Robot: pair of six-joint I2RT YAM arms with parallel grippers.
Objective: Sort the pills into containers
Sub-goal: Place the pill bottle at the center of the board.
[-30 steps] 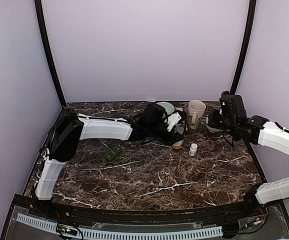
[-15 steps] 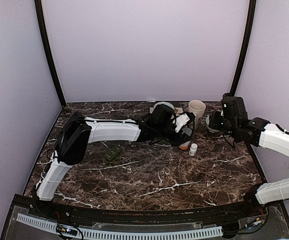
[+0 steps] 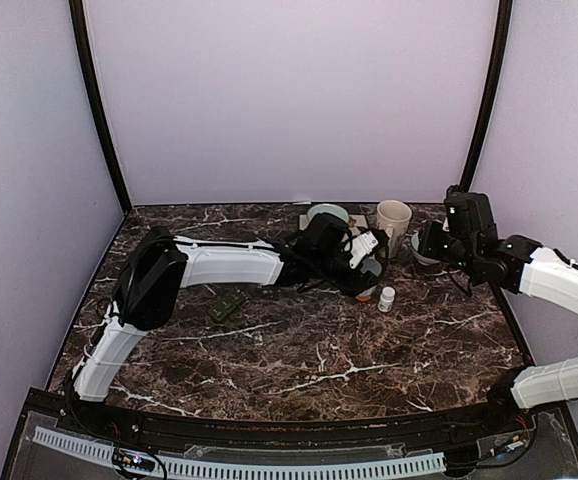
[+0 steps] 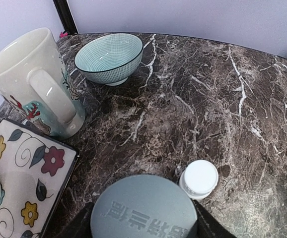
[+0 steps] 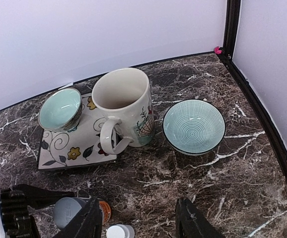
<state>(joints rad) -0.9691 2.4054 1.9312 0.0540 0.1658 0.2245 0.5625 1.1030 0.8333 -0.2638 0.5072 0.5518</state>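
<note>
From above, the left gripper had slid a bit right since a second before, bringing the tipped grey-and-orange plastic pill bottle closer to the small round white cap. The dark green plastic pill box had stayed put, well apart. The pills were too small to see. In the left wrist view, that gripper was opening around the bottle. In the right wrist view, the right gripper hung half open, holding nothing.
</note>
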